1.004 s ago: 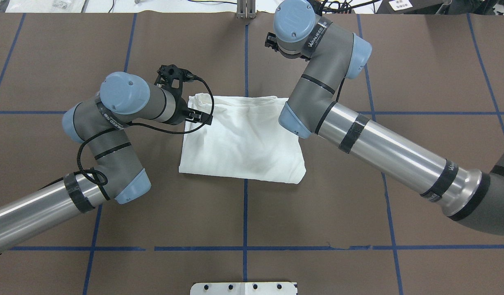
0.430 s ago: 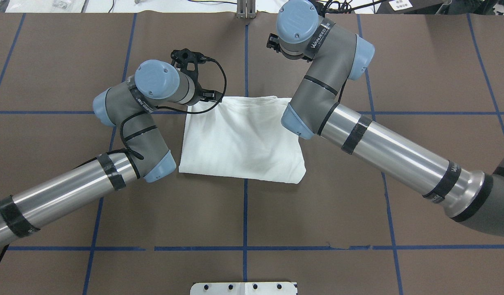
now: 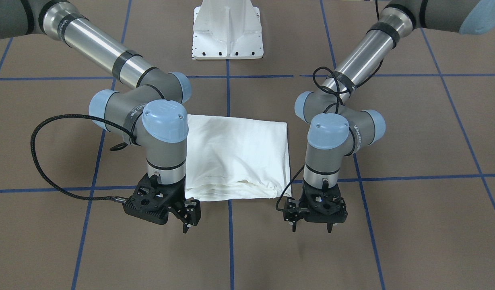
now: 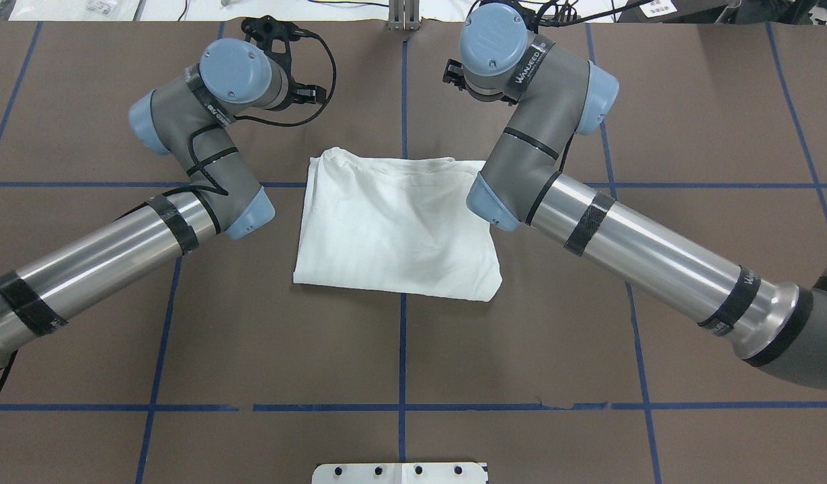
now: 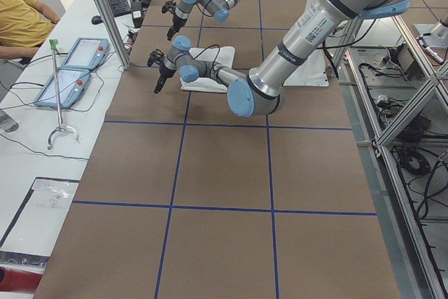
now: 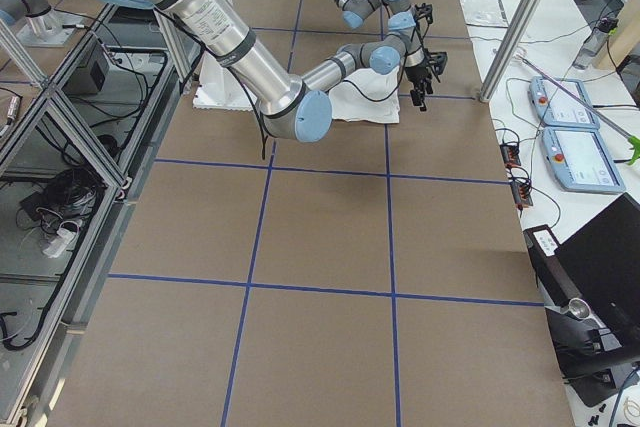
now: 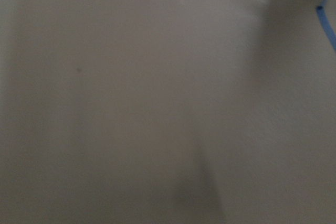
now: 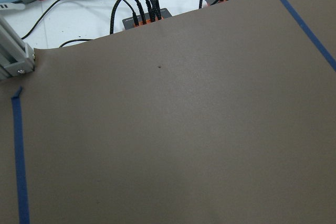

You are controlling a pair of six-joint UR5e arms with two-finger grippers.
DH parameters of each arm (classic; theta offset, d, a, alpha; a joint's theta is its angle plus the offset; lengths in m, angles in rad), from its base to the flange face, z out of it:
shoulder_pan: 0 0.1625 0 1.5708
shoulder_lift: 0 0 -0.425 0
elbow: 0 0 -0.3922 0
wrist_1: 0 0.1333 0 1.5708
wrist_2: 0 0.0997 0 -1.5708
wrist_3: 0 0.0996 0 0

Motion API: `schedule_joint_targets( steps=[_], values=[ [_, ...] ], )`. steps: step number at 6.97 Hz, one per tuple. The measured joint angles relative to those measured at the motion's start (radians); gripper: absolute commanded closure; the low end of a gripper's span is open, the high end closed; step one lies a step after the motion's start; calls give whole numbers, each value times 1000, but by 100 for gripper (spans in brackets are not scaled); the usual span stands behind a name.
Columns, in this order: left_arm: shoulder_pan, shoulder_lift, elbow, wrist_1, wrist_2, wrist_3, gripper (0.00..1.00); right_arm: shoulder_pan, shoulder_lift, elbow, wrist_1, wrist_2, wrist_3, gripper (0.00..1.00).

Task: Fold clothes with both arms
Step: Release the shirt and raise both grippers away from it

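Altogether the count is one T-shirt [image 4: 397, 228], two arms and two end effectors, plus one white pedestal [image 3: 227, 36] at the robot's edge of the brown tabletop [image 4: 286, 349].

A second ago the left end effector [image 3: 312, 227] was over the shirt's left edge. Less than half a second ago it was at the far left corner. Now it hangs past the far edge, clear of the cloth, and that corner lies uncovered. The left arm [image 4: 117, 259] has swung outward with it. The right arm [image 4: 645, 245] has barely shifted, and the shirt lies where it did.

The left end effector points down at the bare tabletop with its two fingers spread wide and nothing between them. The right end effector [image 3: 187, 221] also points down just beyond the far edge, by the shirt's other far corner. It is turned side-on to the camera, so I cannot tell how far its fingers are parted.

The shirt is folded into a rough rectangle, plain white side up, lying across the middle blue tape line [image 4: 402, 349]. Its long axis runs from the robot's left to its right. The stacked, layered edges face away from the robot, and the smooth fold is nearest it, slanting a little closer to the robot on the right.
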Motion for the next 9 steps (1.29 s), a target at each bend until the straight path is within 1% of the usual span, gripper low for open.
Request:
schedule_joint_targets(
  steps=[1, 2, 3, 4, 5, 6, 7, 8, 9],
  values=[
    [-12, 0, -9, 0, -26, 16, 0, 0, -2, 4, 0, 12, -4, 0],
    [-17, 7, -37, 6, -77, 24, 0, 5, -6, 13, -3, 54, -29, 0],
    [-26, 32, -95, 27, -137, 48, 0, 28, -24, 36, -8, 129, -81, 0],
    [-45, 89, -203, 81, -198, 113, 0, 71, -73, 88, -12, 221, -155, 0],
    [-73, 163, -344, 168, -249, 206, 0, 121, -150, 168, -24, 303, -249, 0],
    [-114, 242, -507, 284, -294, 321, 0, 184, -244, 276, -71, 381, -383, 0],
    [-173, 326, -656, 406, -347, 455, 0, 267, -344, 398, -157, 459, -562, 0],
    [-264, 411, -765, 513, -413, 626, 0, 360, -441, 499, -245, 535, -750, 0],
    [-374, 480, -817, 592, -479, 818, 0, 455, -533, 560, -307, 603, -926, 0]
  ],
)
